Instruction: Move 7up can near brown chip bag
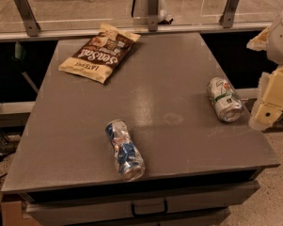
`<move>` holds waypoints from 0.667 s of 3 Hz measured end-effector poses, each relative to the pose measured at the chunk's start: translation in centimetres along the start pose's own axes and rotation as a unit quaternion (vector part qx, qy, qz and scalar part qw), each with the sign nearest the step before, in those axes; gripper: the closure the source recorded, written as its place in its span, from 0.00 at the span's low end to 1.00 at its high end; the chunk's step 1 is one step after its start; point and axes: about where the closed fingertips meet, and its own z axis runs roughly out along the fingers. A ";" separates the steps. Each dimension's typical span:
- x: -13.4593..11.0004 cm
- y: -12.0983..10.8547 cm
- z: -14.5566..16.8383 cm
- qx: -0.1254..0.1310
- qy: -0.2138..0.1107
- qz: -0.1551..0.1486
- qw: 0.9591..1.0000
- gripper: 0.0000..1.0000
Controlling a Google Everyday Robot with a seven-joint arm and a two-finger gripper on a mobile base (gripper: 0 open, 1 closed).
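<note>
table (178, 74), grey, one: flat scuffed top carrying three items.

cans, two, both lying on their sides. 7up can (224, 99): silver-white with green markings, undented, near the table's right edge, one end facing the front. whether anything is in it cannot be told. crushed can (124, 149): blue and silver, near the front edge at about the middle, well apart from the 7up can.

bags, one. brown chip bag (99, 52): lying flat at the far left corner, its "sea salt" script upside down from where i stand. it is well apart from both cans, with the 7up can across the table from it.

drawers, one counted (145, 206): below the top, dark handle, contents hidden. a further front beneath it is cut off at the bottom.

gripper (270, 107), one: cream-coloured, off the table's right edge just beside the 7up can, apart from it. partly cut off at the side; it is wide open.

metal brackets (153, 8), three: along the rail behind the table.
</note>
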 end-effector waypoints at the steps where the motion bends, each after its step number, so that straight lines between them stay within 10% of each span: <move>1: 0.0 0.0 0.0 0.000 0.000 0.000 1.000 0.00; 2: 0.0 -0.9 2.1 -0.014 -0.022 0.026 0.999 0.00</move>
